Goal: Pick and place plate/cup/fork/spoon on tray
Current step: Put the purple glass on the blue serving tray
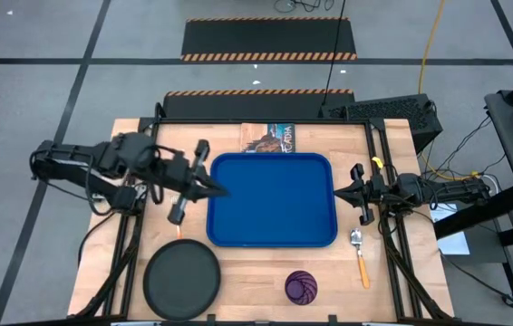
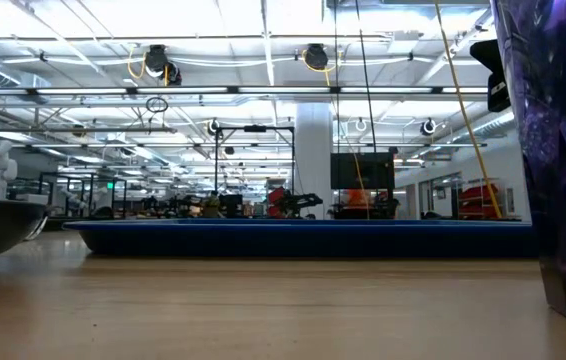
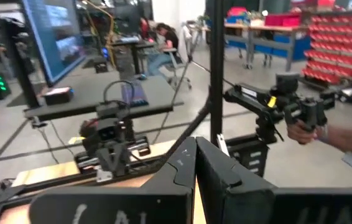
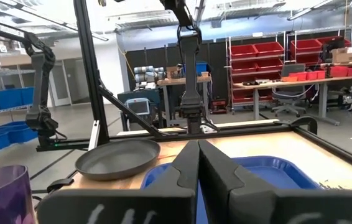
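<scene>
Your landmark is the tray (image 1: pixel 271 199), bright blue and bare, lying at the middle of the wooden worktop (image 1: pixel 392 281). The plate (image 1: pixel 182 280), dark and round, sits on the worktop off the tray's near-left corner, apart from it. The cup (image 1: pixel 301 287), purple and ribbed, stands just in front of the tray's near edge, toward its right end. The spoon (image 1: pixel 359 253), with silver bowl and orange handle, lies just off the tray's near-right corner. An orange sliver (image 1: pixel 179 230) shows by the tray's left edge, under the left arm; you cannot tell what it is. Your left gripper (image 1: pixel 223 191) hangs at the tray's left edge, fingers pressed together, nothing between them. Your right gripper (image 1: pixel 339 192) waits at the tray's right edge, fingers likewise closed and empty. A printed card (image 1: pixel 268 138) lies against the tray's far edge.
</scene>
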Tool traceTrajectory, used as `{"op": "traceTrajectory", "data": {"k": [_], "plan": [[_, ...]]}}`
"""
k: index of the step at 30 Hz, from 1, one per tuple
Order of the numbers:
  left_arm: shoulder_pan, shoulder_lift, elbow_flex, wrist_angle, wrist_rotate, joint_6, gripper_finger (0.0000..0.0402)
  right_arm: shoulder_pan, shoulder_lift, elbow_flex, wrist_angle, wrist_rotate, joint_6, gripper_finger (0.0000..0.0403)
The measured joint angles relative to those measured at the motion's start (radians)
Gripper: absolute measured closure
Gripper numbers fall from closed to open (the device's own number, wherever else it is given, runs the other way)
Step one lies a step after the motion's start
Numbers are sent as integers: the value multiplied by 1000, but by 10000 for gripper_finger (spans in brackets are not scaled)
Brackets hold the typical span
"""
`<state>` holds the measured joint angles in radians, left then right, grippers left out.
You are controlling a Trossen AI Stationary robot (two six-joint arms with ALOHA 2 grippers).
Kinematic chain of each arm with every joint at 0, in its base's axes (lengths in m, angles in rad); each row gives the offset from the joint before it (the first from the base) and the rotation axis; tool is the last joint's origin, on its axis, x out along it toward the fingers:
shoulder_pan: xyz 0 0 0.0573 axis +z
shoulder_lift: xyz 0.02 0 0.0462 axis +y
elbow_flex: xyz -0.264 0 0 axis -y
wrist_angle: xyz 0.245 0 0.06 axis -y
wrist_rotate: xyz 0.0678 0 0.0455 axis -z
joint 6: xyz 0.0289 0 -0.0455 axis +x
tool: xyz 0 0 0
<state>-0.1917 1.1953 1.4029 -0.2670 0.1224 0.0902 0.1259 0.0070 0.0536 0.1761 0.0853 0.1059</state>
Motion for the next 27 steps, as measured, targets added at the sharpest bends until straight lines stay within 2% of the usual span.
{"op": "traceTrajectory", "data": {"k": [9, 17, 27], "plan": [[-94, 173, 168, -97, -48, 64, 392, 0, 0, 0, 0, 2, 40, 403], [-155, 317, 329, -201, -98, 93, 391, 0, 0, 0, 0, 101, 97, 403], [-220, 520, 545, -328, -124, 144, 391, 0, 0, 0, 17, 104, 184, 403]]}}
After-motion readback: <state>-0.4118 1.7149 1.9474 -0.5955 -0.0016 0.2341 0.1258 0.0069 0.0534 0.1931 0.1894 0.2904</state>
